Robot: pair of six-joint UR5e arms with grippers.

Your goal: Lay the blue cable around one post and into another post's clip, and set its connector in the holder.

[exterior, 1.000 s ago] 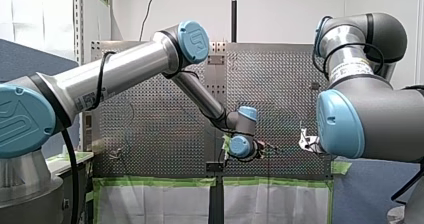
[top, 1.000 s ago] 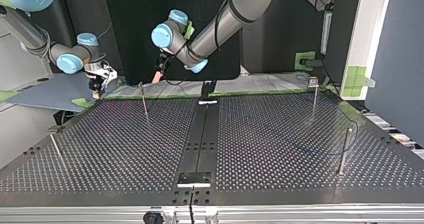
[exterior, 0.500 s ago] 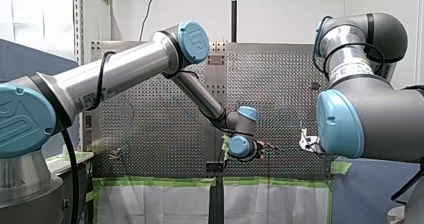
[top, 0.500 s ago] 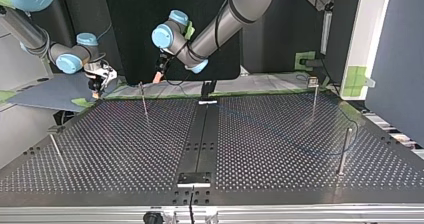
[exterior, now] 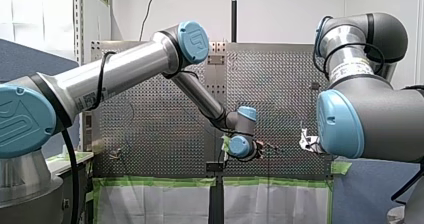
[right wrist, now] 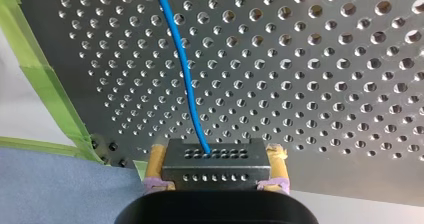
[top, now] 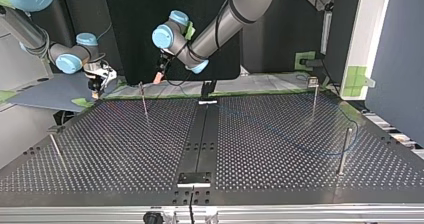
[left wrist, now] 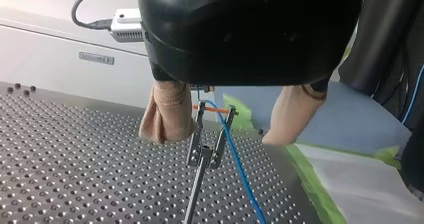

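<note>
the blue cable (right wrist: 187, 84) seemed limp, best held by its stiff connector (right wrist: 214, 176); the right hand (right wrist: 217, 165) clamped that, the left hand (left wrist: 227, 129) gaped empty.

My left arm (top: 225, 19) enters at the top view's upper middle and slopes down to the left. Its left gripper (left wrist: 230, 116) holds its beige pads (left wrist: 167, 111) wide apart. My right arm (top: 30, 31) comes in at the upper left. Its right gripper (right wrist: 216, 156) clamps the connector (right wrist: 215, 171) between yellow pads (right wrist: 157, 159).

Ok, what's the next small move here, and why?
Probably back my left gripper off the clip: its fingers stand open on either side, and the blue cable already seems to run through it. My right gripper holds the connector.
</note>
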